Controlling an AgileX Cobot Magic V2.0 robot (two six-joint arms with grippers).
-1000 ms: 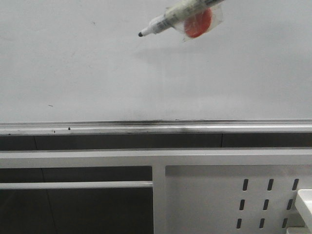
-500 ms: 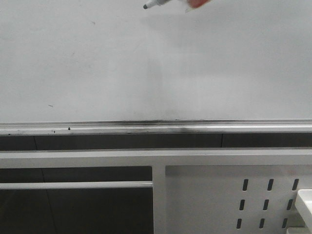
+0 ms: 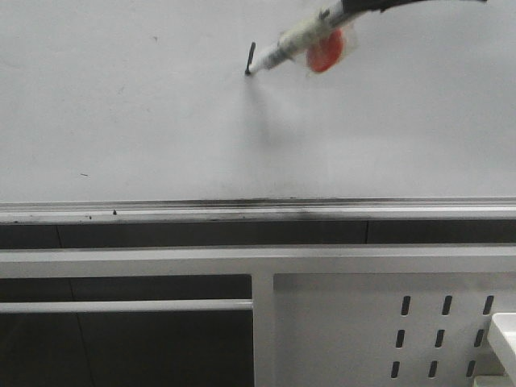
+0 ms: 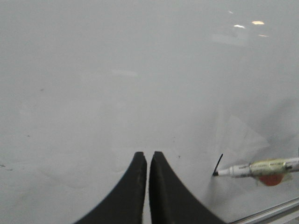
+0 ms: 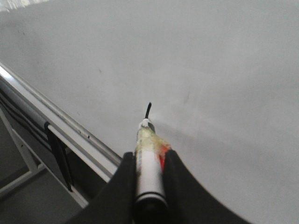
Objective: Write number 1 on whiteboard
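Right pincer (image 5: 148, 163) clamped on my marker (image 3: 294, 42), tip touching whiteboard (image 3: 161, 121) at the short number 1 (image 3: 251, 56); uneven pressure could break or bend the stroke.

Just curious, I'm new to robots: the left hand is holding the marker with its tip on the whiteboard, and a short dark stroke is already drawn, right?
Not quite: the right hand holds the marker, as the right wrist view shows. The left hand is shut and holds nothing. The rest stands: the tip is on the whiteboard, at the lower end of a short dark stroke.
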